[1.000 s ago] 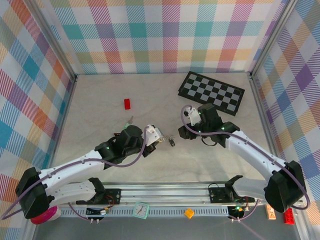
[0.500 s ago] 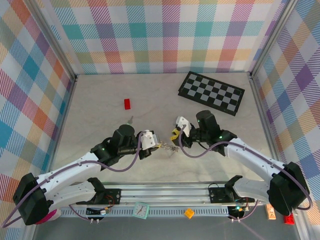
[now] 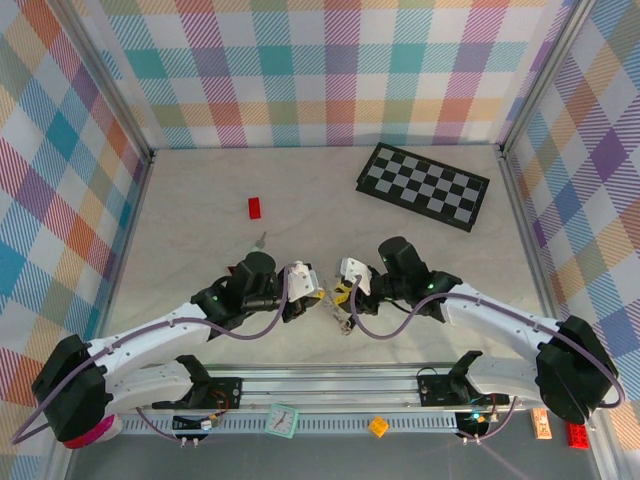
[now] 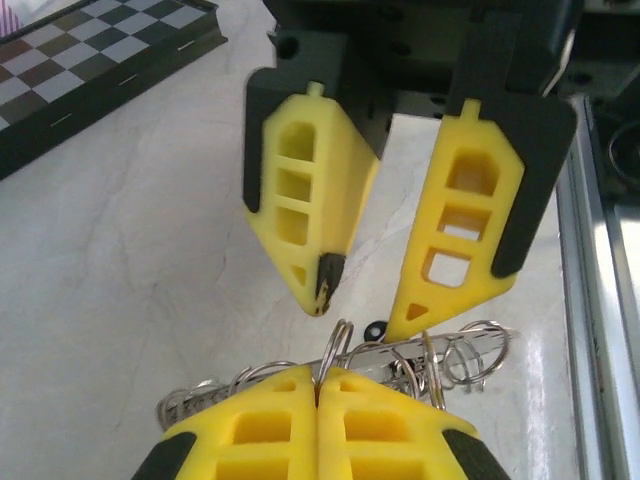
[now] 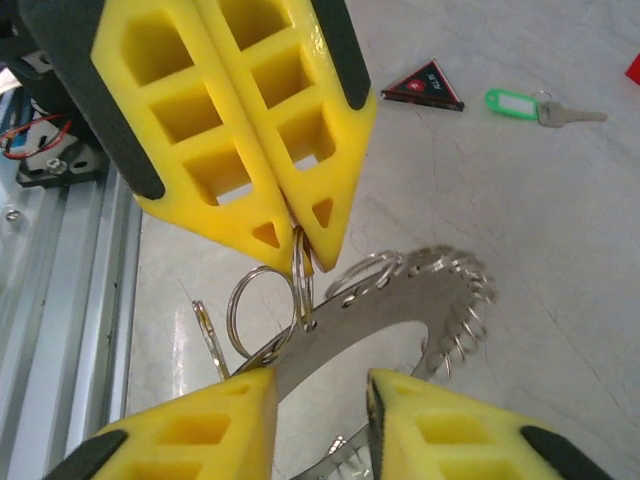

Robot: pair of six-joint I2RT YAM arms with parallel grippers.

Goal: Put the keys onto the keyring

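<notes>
Your table [image 3: 190, 200] is a pale, faintly marbled surface, closed in on three sides by pastel plaid walls [image 3: 300, 70]. A metal rail [image 3: 330, 384] runs along the near edge.

On it you have one black-and-white chequered board [image 3: 424, 187] at the far right, one red brick [image 3: 255, 207], two keys and one keyring. The green key [image 5: 520, 103] lies flat, well apart from the keyring [image 5: 350, 325]. The keyring is a curved metal band hung with many small rings, and it sits between your two arms near the front.

Your left gripper [image 4: 318, 380] is pressed fully together, pinching one small ring of the keyring. Your right gripper [image 5: 320, 385] stands partly apart, its fingers either side of the band and gripping nothing.
</notes>
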